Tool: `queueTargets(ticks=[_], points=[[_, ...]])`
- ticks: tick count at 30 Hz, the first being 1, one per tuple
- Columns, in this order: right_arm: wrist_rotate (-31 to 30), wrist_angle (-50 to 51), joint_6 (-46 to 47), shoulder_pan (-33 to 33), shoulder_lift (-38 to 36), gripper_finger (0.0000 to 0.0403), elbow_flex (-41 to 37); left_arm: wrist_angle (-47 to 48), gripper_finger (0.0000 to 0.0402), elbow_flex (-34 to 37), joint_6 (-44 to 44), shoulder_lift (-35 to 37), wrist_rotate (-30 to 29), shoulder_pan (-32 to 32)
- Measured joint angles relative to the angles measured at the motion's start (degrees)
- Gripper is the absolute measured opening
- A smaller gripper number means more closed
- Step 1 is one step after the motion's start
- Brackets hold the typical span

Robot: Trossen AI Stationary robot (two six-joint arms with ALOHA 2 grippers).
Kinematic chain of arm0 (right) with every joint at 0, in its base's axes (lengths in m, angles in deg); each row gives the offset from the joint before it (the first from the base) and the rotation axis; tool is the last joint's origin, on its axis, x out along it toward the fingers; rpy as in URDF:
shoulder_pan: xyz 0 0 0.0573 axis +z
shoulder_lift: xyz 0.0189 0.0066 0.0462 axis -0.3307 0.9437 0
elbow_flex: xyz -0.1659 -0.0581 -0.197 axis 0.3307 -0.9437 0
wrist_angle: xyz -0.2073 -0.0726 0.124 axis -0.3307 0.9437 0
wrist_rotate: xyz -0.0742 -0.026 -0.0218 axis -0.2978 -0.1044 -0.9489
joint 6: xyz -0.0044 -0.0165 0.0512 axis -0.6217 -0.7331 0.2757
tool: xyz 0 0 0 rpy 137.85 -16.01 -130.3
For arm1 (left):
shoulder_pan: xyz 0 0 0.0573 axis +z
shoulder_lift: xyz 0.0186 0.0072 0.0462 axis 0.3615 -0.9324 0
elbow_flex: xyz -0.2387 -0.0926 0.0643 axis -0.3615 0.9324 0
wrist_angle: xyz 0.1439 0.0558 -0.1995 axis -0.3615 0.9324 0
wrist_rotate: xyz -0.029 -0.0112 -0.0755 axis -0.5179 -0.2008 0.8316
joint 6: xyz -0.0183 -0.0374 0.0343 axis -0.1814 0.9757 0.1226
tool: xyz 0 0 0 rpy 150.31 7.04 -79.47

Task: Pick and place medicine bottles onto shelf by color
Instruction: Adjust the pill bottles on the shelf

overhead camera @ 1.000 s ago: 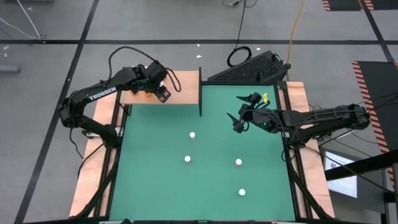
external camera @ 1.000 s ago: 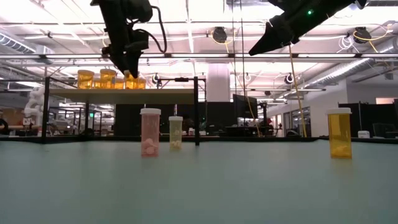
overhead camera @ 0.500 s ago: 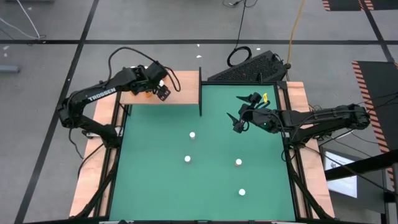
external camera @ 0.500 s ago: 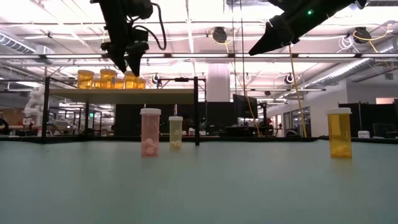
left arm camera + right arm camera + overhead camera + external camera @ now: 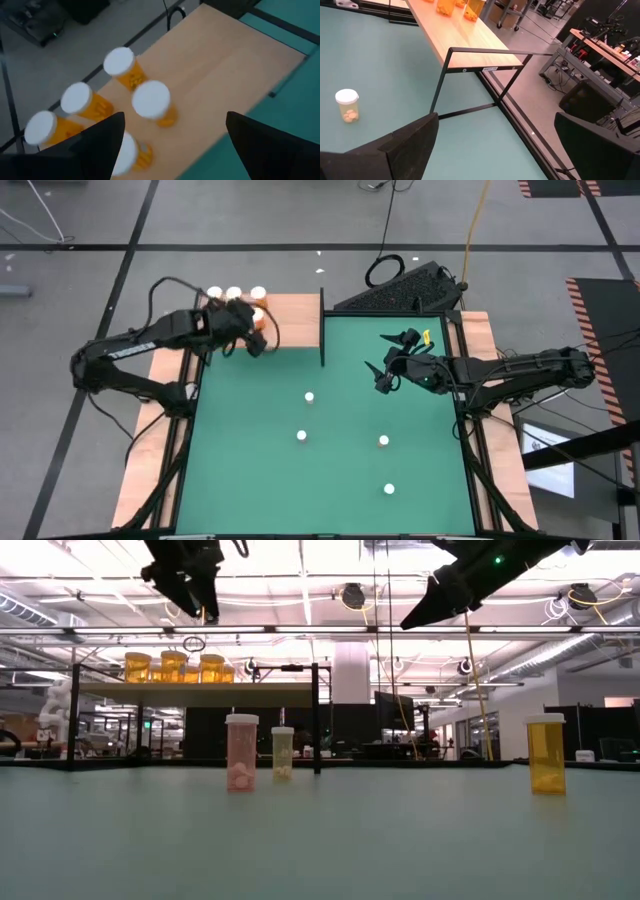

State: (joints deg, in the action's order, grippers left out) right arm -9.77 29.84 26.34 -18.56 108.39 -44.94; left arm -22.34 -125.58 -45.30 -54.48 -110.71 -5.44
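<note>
High view: four medicine bottles upright on green mat point(image 5: 250, 480), nearest white cap point(image 5: 389, 489) at front. Right gripper point(image 5: 381, 373), jaws wide, empty, hovers closer to them than left gripper point(image 5: 255, 340), also wide, beside shelf point(image 5: 295, 320) bearing orange bottles point(image 5: 233, 294).

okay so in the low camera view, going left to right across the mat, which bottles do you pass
Pink bottle → small pale yellow bottle → orange bottle far over on the right.
</note>
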Motion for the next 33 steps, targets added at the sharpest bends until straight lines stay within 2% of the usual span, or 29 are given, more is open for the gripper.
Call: queueTargets(ticks=[8,15,20,23,33], points=[[-0.01,0.33,-0.05,-0.02,0.00,0.0392,0.00,1.20,0.0341,9.97,11.45,1.17,-5.56,-10.33],[0.01,0.02,0.08,0.00,0.00,0.0392,0.00,3.92,0.0269,13.93,20.80,1.22,-6.50,-13.19],[-0.01,-0.09,0.08,-0.02,0.00,0.0392,0.00,7.80,0.0220,15.07,26.64,1.21,-11.78,-12.71],[0.01,-0.09,0.08,0.00,0.00,0.0392,0.00,8.37,0.0204,15.63,27.97,1.21,-12.47,-11.29],[0.14,-0.09,0.10,0.00,0.00,0.0392,-0.02,7.76,0.0191,18.86,29.13,1.21,-12.54,-5.25]])
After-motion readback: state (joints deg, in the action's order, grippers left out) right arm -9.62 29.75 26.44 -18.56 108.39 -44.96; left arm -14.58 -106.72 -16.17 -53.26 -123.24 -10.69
